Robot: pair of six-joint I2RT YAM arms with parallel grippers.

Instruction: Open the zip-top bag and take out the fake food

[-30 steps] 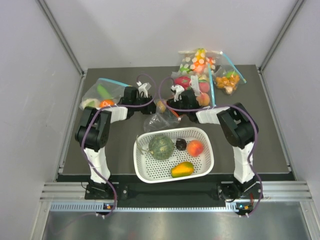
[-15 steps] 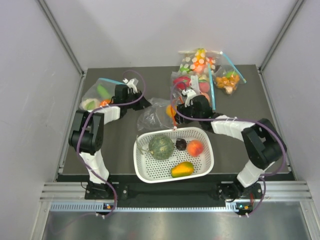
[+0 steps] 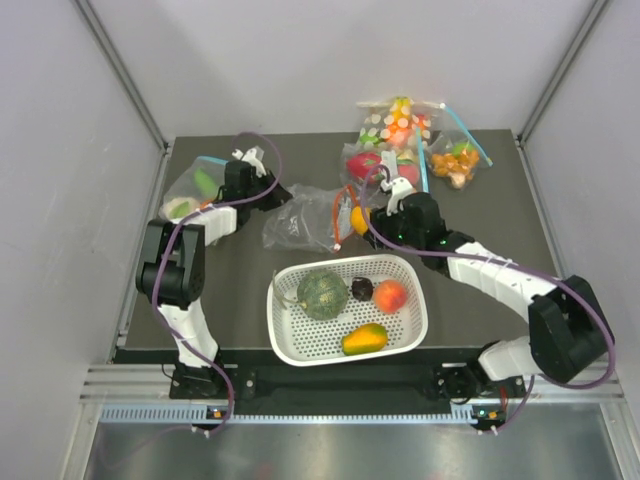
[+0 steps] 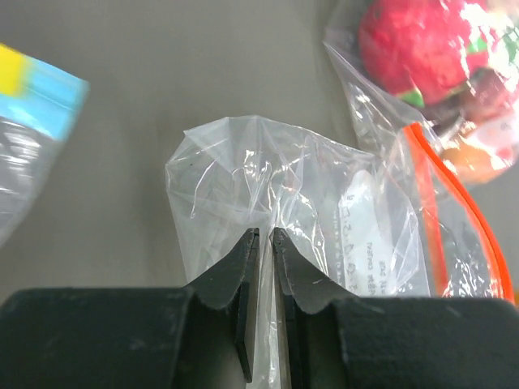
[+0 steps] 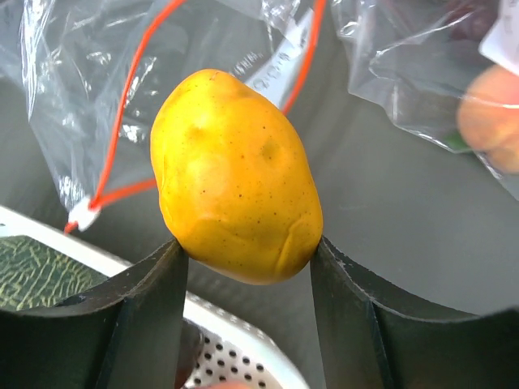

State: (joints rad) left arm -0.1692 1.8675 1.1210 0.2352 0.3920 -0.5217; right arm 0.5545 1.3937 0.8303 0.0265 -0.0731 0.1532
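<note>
Clear crinkled plastic marks the zip-top bag (image 3: 300,222) from above: it lies on the dark surface (image 3: 240,300) just beyond the white basket (image 3: 290,340), between your two arms. Your left arm folds at the elbow and reaches far forward, its left end effector (image 3: 272,196) at the bag's left edge. Your right arm stretches diagonally from its base, its right end effector (image 3: 360,217) at the bag's right side. The basket holds a green melon (image 3: 322,293), a peach (image 3: 390,296), a mango (image 3: 364,339) and a dark piece (image 3: 362,288). From your left wrist, the jaws stand almost together, pinching a fold of the bag's film. The printed label (image 4: 361,235) is too small to read. From your right wrist, the half-spread fingers (image 5: 158,308) clamp a yellow-orange toy fruit (image 5: 235,174) above the basket rim.
</note>
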